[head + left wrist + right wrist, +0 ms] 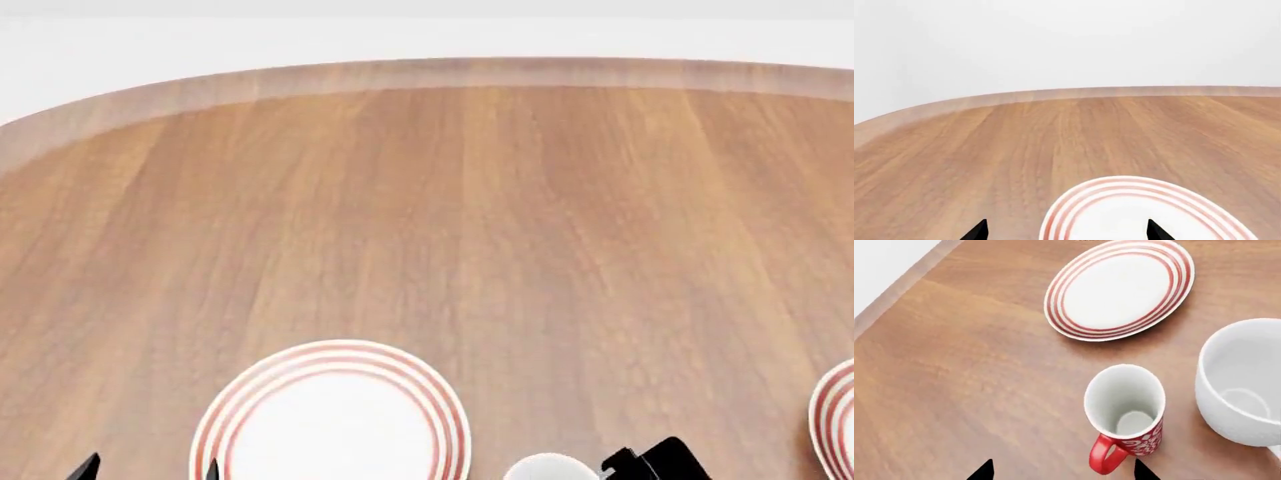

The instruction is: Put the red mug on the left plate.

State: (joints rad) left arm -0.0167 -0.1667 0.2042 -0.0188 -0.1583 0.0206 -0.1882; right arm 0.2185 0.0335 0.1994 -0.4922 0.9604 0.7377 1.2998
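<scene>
While the red mug stands on the counter, at 3 to 4 o'clock from the left plate, the right gripper hovers wide, grasp not yet made.

Red mug with seemingly floral white pattern; red-ringed white plate.

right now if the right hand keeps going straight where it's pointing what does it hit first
Most likely the red mug: in the right wrist view it stands upright just ahead of the open right hand, its handle nearest the fingertips, slightly toward one finger. The white mug sits off to the side. Depth is hard to judge.
</scene>
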